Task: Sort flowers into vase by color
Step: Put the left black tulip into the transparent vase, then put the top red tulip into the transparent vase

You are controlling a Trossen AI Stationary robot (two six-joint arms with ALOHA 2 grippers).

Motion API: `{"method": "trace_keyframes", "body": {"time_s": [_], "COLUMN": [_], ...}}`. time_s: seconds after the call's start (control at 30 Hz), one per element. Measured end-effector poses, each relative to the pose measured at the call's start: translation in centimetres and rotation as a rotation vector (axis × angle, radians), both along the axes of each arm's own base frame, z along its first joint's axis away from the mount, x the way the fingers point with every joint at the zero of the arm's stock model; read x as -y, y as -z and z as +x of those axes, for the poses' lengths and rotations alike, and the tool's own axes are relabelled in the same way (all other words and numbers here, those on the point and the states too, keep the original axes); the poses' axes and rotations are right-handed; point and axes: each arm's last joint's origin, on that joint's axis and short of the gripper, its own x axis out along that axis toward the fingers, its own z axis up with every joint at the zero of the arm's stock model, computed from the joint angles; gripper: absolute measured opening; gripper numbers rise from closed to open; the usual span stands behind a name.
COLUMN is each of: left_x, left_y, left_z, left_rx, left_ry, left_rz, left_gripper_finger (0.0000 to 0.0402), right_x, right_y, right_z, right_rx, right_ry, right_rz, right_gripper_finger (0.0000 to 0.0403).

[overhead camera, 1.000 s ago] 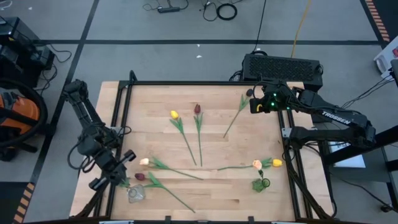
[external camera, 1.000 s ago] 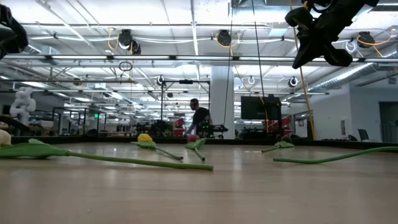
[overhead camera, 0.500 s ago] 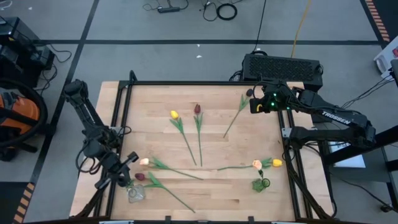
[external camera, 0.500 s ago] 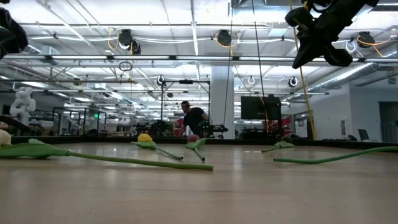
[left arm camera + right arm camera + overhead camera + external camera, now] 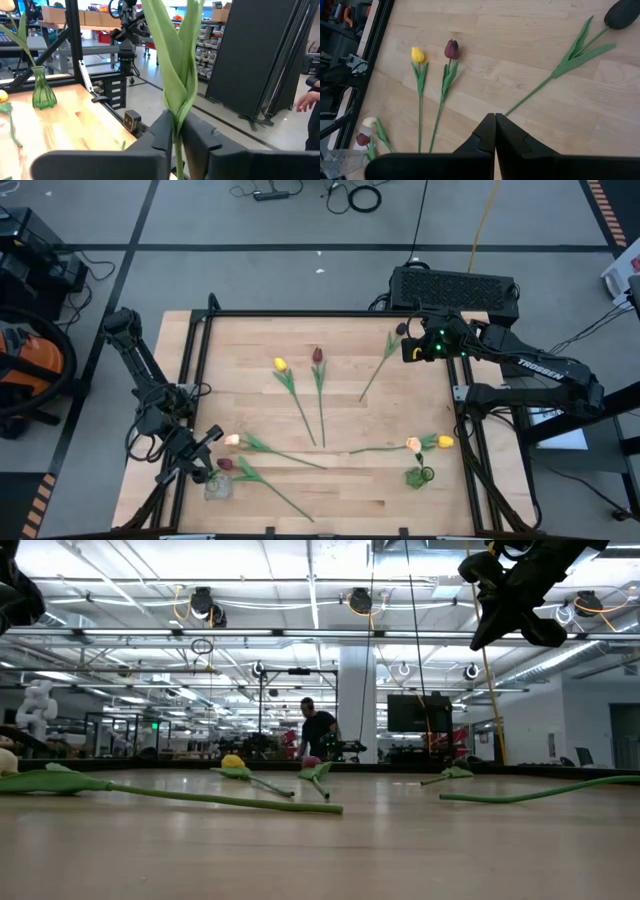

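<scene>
Down at the near-left corner of the table [image 5: 330, 380], the left gripper [image 5: 196, 458] is clamped on the green stem [image 5: 177, 150] of a tulip; in the left wrist view the stem runs up between the two dark fingers [image 5: 162, 135] and the folded leaves [image 5: 181, 60] rise above them. Just beside that gripper stands a clear glass vase [image 5: 218, 489], and a dark red tulip [image 5: 226, 464] lies next to it with its long stem slanting toward the table's front edge. A pale peach tulip [image 5: 233, 440] lies slightly farther in, its stem pointing toward the centre.

Over the far-right part of the table the right gripper [image 5: 408, 350] hangs in the air with its fingers [image 5: 487, 132] pressed together on nothing. Beneath it lies a tulip with a dark head [image 5: 622, 13] and a long stem [image 5: 540, 87].

Near the middle a yellow tulip [image 5: 281, 365] and a maroon tulip [image 5: 317, 355] lie side by side, heads toward the far edge. By the right edge a peach tulip [image 5: 413, 444] stands in a green glass vase and a yellow tulip [image 5: 445, 442] lies close by. In the low view a person [image 5: 318, 730] stands in the room behind the table.
</scene>
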Motion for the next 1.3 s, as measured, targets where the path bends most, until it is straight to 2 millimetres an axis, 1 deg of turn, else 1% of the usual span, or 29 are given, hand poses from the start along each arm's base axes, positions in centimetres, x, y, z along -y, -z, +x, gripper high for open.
{"method": "trace_keyframes", "body": {"time_s": [0.17, 0.3, 0.43, 0.6, 0.7, 0.83, 0.9, 1.0, 1.17, 1.3], "left_x": [0.1, 0.1, 0.2, 0.0, -0.3, -1.1, -1.6, -2.7, -3.8, -4.4], "left_y": [-0.3, -0.6, -1.2, -1.7, -2.6, -4.3, -5.2, -6.4, -7.7, -7.8], "left_z": [-0.1, -0.2, -0.1, -0.2, -0.4, -0.8, -0.9, -1.0, -0.3, 0.3], "left_rx": [0.014, 0.031, 0.021, -0.048, -0.094, -0.145, -0.171, -0.215, -0.215, -0.214], "left_ry": [0.047, 0.071, 0.074, 0.075, 0.075, 0.060, 0.015, -0.122, -0.382, -0.497], "left_rz": [-0.023, -0.048, -0.033, 0.079, 0.154, 0.240, 0.293, 0.338, 0.295, 0.277], "left_gripper_finger": [0.0096, 0.0118, 0.0123, 0.0123, 0.0123, 0.0123, 0.0123, 0.0123, 0.0123, 0.0123], "right_x": [0.0, 0.0, 0.0, 0.0, 0.0, 0.0, 0.0, 0.0, 0.0, 0.0], "right_y": [0.0, 0.0, 0.0, 0.0, 0.0, 0.0, 0.0, 0.0, 0.0, 0.0], "right_z": [0.0, 0.0, 0.0, 0.0, 0.0, 0.0, 0.0, 0.0, 0.0, 0.0], "right_rx": [0.000, 0.000, 0.000, 0.000, 0.000, 0.000, 0.000, 0.000, 0.000, 0.000], "right_ry": [0.000, 0.000, 0.000, 0.000, 0.000, 0.000, 0.000, 0.000, 0.000, 0.000], "right_rz": [0.000, 0.000, 0.000, 0.000, 0.000, 0.000, 0.000, 0.000, 0.000, 0.000], "right_gripper_finger": [0.0000, 0.0000, 0.0000, 0.0000, 0.0000, 0.0000, 0.0000, 0.0000, 0.0000, 0.0000]}}
